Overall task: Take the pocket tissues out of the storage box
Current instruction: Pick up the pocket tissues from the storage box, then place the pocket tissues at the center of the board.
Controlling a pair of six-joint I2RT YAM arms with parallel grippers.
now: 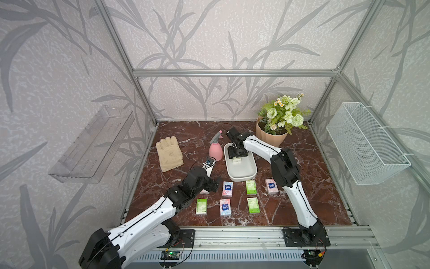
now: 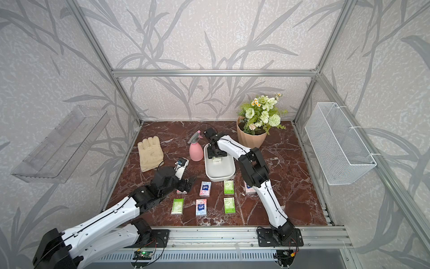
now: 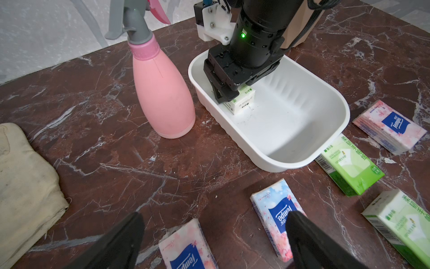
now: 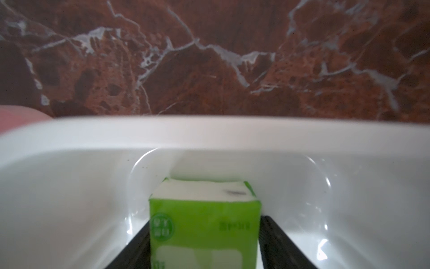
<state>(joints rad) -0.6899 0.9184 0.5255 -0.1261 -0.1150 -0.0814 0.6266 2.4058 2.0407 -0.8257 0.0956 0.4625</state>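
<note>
Closes the right gripper around a green-and-white soft tissue packet — far end of the shallow white plastic tub. Holds the left gripper spread over a pink floral packet, near left.

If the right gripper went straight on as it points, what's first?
Likely the storage box floor: the right gripper points down into it, and the green packet in its jaws looks almost there.

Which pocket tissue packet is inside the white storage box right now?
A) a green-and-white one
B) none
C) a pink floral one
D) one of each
A: both wrist views show a single green-and-white packet in the storage box, between the jaws of the right gripper.
</note>
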